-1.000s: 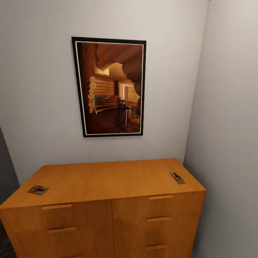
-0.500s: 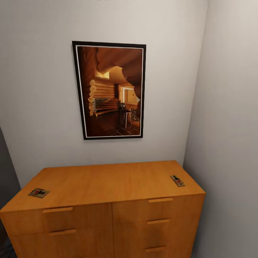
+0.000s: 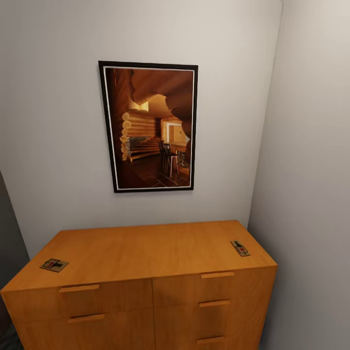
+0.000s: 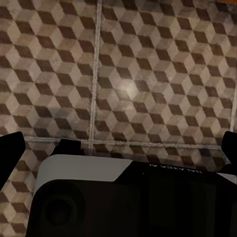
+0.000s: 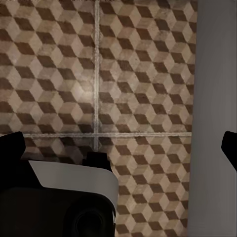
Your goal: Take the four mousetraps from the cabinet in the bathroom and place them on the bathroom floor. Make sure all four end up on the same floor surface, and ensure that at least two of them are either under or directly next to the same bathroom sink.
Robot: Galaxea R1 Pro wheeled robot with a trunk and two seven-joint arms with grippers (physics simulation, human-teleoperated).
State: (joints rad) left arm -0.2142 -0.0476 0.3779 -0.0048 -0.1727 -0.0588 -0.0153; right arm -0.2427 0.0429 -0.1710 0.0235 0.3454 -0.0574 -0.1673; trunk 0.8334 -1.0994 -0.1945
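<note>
Two mousetraps lie flat on top of the cabinet (image 3: 146, 253), one (image 3: 54, 265) near its left front corner and the other (image 3: 240, 248) near its right edge, well apart. Both sit slightly lower in the head view than a second ago, along with the cabinet and the picture (image 3: 150, 126) on the wall; the whole scene has slid down together, so the camera moved and the traps kept their places. The left trap's long axis runs roughly left to right, its red mark showing mid-board; the right trap's long axis runs near to far, angled a little leftward at its far end. The cabinet's drawers are all shut, and it stands in a corner against the grey back wall (image 3: 53, 121), with the side wall (image 3: 311, 194) just to its right. Both wrist cameras look down at the bathroom floor (image 4: 148, 74), its cube-pattern tiles crossed by pale grout lines. The left gripper (image 4: 118, 148) and the right gripper (image 5: 118, 148) each show dark fingertips at opposite picture edges, spread wide with nothing between them.
</note>
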